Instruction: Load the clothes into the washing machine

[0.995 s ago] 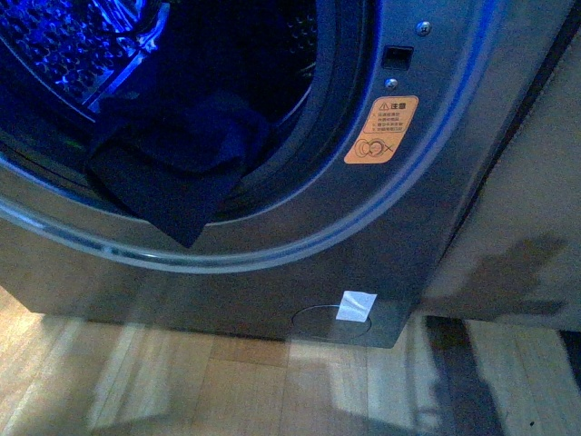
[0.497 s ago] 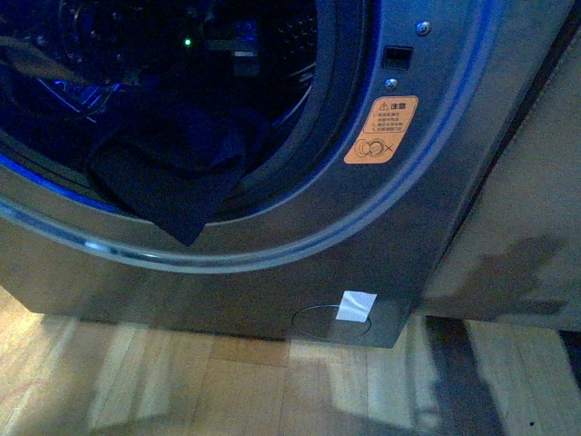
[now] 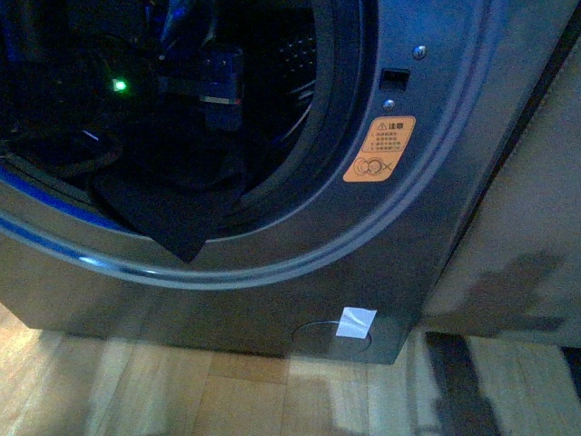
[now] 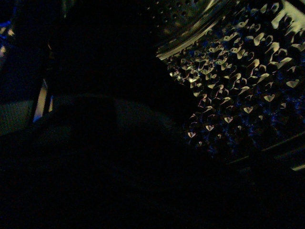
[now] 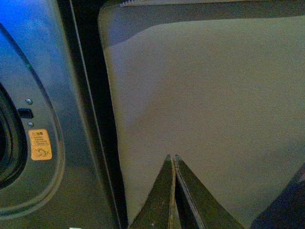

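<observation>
The washing machine fills the front view, grey-silver, with its round port at the upper left. The dark navy clothes lie in the bottom of the port, one corner hanging over the lower rim. My left arm reaches into the port above them, showing a green light; its jaws are lost in the dark. The left wrist view is mostly dark, with the perforated drum glinting on one side. My right gripper is shut and empty, outside the machine, facing a beige panel.
An orange warning sticker sits right of the port, and a white label is low on the front. A beige cabinet side stands right of the machine. Wooden floor lies below. A dark gap separates machine and panel.
My left arm has come into the port, filling its upper part and covering the blue-lit drum. The clothes still hang over the lower rim.
</observation>
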You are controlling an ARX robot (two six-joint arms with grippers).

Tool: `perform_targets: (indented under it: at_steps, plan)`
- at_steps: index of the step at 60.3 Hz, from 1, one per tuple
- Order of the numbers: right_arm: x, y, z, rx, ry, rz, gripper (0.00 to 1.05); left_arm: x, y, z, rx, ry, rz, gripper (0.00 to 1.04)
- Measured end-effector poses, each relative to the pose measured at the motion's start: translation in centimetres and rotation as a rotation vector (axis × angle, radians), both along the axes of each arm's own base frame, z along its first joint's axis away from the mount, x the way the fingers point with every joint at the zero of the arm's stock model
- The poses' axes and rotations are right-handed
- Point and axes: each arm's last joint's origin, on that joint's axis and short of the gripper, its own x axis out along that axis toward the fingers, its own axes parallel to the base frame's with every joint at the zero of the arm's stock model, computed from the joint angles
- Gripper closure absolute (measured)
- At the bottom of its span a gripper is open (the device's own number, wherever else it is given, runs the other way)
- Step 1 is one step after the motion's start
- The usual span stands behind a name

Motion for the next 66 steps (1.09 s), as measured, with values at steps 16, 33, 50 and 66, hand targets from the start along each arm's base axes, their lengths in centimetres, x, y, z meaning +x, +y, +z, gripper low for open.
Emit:
perform_targets:
  at_steps: [16, 33, 50, 66]
  plan:
    - [0.0, 0.0, 0.0, 0.000, 0.000, 0.000, 1.02, -4.9, 1.9, 3.0, -0.057, -0.040, -0.038, 0.07]
    - [0.0, 0.0, 0.0, 0.000, 0.000, -0.001, 1.02, -12.8, 5.0, 4.7, -0.059, -0.284, 0.229, 0.39]
    - [0.0, 0.0, 0.0, 0.000, 0.000, 0.000, 1.02, -17.3, 7.1, 3.7, -0.047, -0.286, 0.239, 0.95]
    - [0.0, 0.0, 0.0, -0.001, 0.000, 0.000, 0.86, -20.1, 8.3, 2.3, -0.044, -0.272, 0.218, 1.01]
